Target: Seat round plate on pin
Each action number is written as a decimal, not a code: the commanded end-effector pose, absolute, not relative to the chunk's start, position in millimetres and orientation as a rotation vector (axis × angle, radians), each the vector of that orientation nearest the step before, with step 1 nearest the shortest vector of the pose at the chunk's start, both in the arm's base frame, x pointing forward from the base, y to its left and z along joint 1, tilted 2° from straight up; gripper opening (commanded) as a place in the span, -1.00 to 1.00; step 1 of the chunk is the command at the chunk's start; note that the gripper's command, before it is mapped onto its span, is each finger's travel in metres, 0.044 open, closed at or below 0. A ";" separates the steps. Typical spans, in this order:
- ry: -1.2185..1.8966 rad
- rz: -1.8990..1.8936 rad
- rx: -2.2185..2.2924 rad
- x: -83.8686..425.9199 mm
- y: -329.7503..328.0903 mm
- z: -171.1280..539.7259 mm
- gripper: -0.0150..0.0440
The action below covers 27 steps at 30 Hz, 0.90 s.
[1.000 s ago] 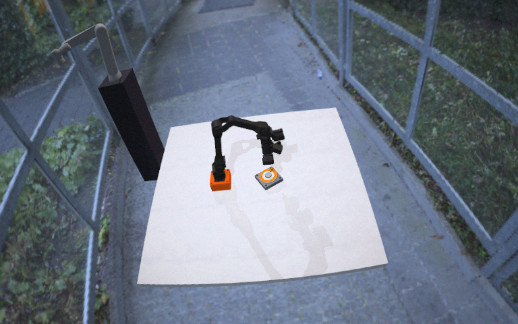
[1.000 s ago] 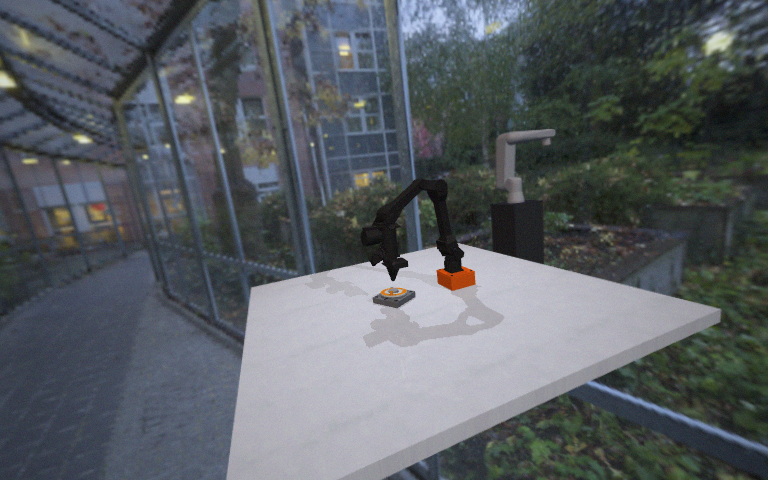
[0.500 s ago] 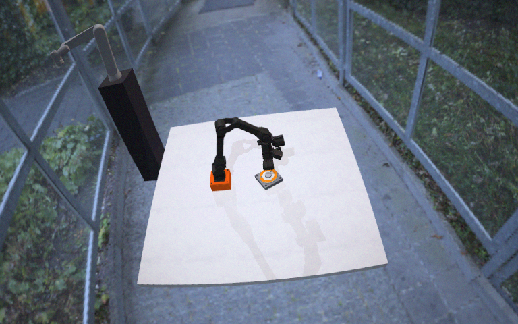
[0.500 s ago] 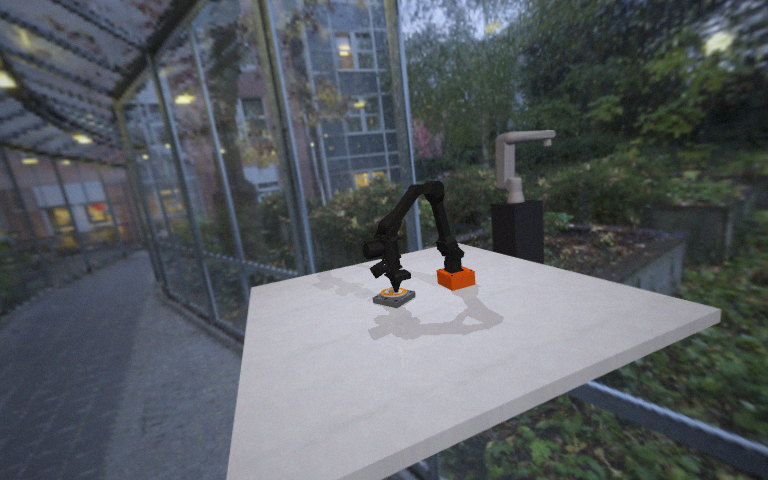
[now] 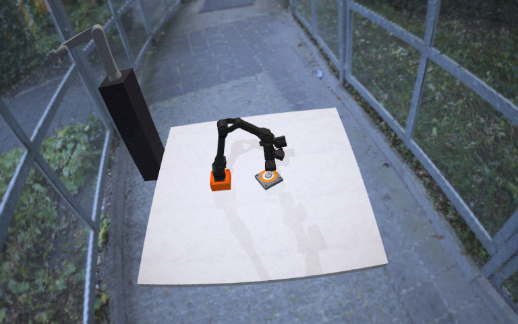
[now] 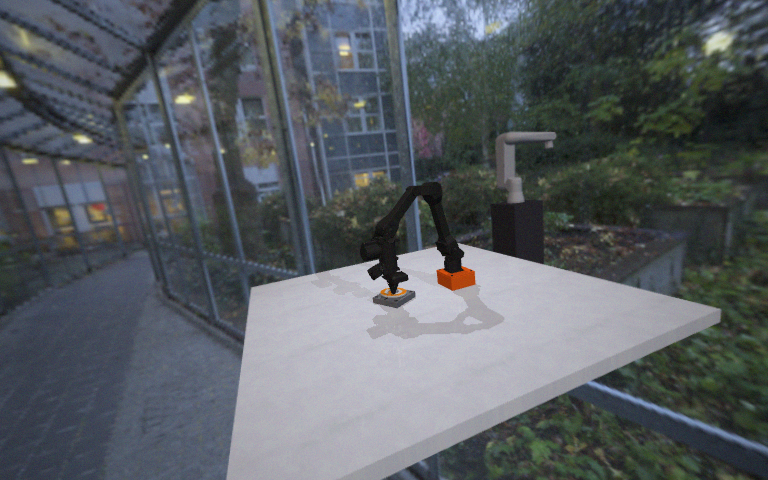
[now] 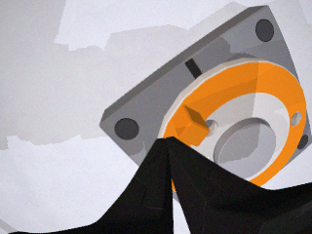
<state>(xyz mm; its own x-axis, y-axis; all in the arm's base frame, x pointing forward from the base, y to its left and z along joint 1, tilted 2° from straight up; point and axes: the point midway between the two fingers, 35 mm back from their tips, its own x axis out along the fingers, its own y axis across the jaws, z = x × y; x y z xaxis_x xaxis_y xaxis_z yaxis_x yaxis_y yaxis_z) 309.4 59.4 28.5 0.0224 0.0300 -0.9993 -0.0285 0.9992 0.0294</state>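
The round plate (image 5: pixel 260 176) (image 6: pixel 384 292) (image 7: pixel 258 75), with an orange ring and white middle, sits around the grey post (image 7: pixel 246 143) on the square grey base (image 5: pixel 275 182) (image 6: pixel 394 303) (image 7: pixel 156 93). Its orange tab (image 7: pixel 195 128) stands up beside a small hole (image 7: pixel 212 127). The pin cannot be made out. Whether the plate lies flat is unclear. My gripper (image 5: pixel 270 169) (image 6: pixel 394 292) (image 7: pixel 166 145) is shut and empty, pointing down. Its tips overlap the plate's rim close to the tab in the wrist view; whether they touch cannot be told.
A black mark (image 7: pixel 193 68) is on the base, beyond the plate's rim. Dark discs sit at the base's corners. The arm's orange mount (image 5: pixel 220 185) (image 6: pixel 456 279) stands on the white table (image 5: pixel 183 244) (image 6: pixel 317 390). A pale arm on a dark pedestal (image 5: pixel 131 125) (image 6: pixel 518 232) stands beyond the table.
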 end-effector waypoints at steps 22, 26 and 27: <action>1.541 0.049 0.000 330.5 44.8 29.7 -0.49; 1.540 0.049 0.000 331.7 43.9 33.9 -0.49; 1.540 0.049 0.000 331.6 44.0 37.9 -0.49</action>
